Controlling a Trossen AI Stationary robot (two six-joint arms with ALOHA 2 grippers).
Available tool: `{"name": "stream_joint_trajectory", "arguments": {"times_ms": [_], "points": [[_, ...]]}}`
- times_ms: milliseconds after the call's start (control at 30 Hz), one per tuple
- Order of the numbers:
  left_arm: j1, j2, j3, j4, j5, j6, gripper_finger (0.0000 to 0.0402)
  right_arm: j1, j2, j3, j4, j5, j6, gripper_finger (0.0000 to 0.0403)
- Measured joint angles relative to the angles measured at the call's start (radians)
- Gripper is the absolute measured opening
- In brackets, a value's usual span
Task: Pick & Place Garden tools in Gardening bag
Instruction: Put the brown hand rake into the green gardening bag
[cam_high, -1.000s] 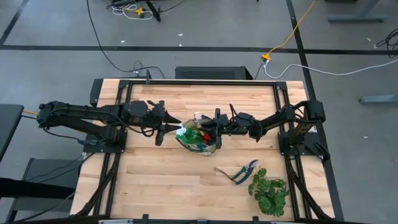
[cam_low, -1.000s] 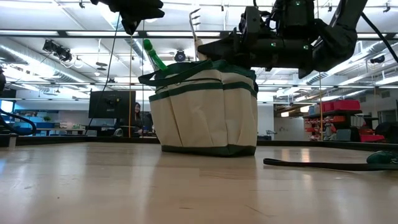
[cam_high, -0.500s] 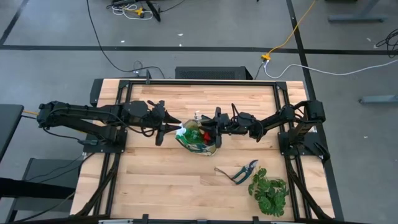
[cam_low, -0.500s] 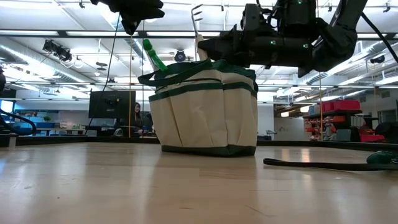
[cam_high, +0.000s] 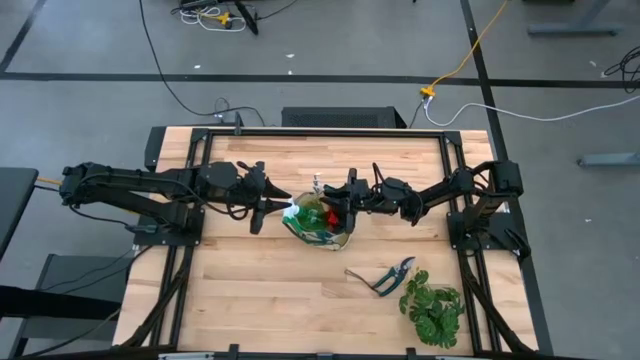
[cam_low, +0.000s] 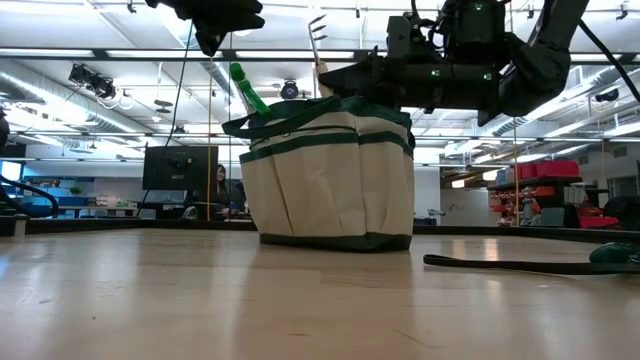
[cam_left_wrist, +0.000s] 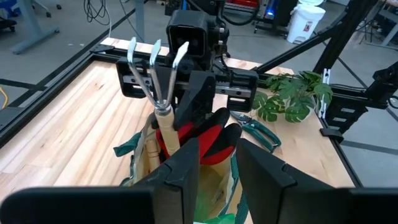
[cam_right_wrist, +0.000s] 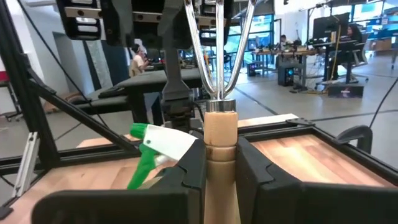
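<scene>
Your right gripper (cam_right_wrist: 221, 163) is closed on the wooden handle of a hand rake (cam_right_wrist: 219, 74), holding it upright over the far right rim of the bag (cam_low: 330, 175), prongs up. The bag stands mid-table and already holds the red gloves (cam_left_wrist: 208, 134) and the green spray bottle (cam_right_wrist: 155, 149). Your left gripper (cam_left_wrist: 217, 168) hovers just left of the bag, its fingers slightly parted and empty. The shears (cam_high: 385, 276) lie on the table (cam_high: 250, 290) near right of the bag, beside the plant (cam_high: 433, 306).
</scene>
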Motion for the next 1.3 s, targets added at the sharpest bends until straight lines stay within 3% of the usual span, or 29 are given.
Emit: {"name": "stream_joint_trajectory", "arguments": {"times_ms": [967,1300], "points": [[0.000,0.000,0.000,-0.002,-0.015,0.000,0.0112,0.001,0.062,0.044,-0.027,-0.028,0.022,0.0041],[0.000,0.000,0.000,-0.002,-0.015,-0.001,0.0112,0.001,0.062,0.044,-0.038,-0.027,0.026,0.0067]]}}
